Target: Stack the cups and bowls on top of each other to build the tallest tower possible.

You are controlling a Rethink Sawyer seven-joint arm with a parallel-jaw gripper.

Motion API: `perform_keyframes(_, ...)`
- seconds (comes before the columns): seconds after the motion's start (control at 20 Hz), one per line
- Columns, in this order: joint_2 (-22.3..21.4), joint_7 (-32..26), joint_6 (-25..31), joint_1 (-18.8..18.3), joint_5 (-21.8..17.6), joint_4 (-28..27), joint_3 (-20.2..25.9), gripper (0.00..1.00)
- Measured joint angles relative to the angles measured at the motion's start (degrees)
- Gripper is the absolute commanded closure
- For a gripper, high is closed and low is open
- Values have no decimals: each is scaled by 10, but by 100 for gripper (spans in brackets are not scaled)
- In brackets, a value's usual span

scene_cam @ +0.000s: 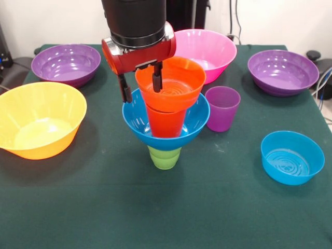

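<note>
While the gripper sits at the top of the tower, here is the status:

Gripper: two dark fingers straddle the rim of the small orange bowl, one outside on the picture's left, one inside the bowl. Gap looks wide, rim between them; I read it as open around the rim, contact not certain.

Tower: green cup on the table, medium blue bowl on it, orange cup standing in the blue bowl, small orange bowl on top. Stands mid-table.

Step in hand: my guess is seating or letting go of the top bowl.

How to do it well: bowl looks tipped slightly toward the picture's right, so level it on the cup first. Stay open, lift straight up, no sideways drag; the inner finger could hook the rim and pull the stack over. Base is one narrow cup, so any side push is risky.

Spare pieces: purple cup just beside the tower; small blue bowl near right; yellow bowl left; pink bowl behind; purple bowls far left and far right.

Hidden: orange cup's rim and its seat under the top bowl; green cup's upper part; fingertip contact; arm cut off at the top edge.
</note>
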Motion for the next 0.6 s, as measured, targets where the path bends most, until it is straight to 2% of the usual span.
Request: perform_keyframes(0.6,-1,0,0,9,0,0,-15,0)
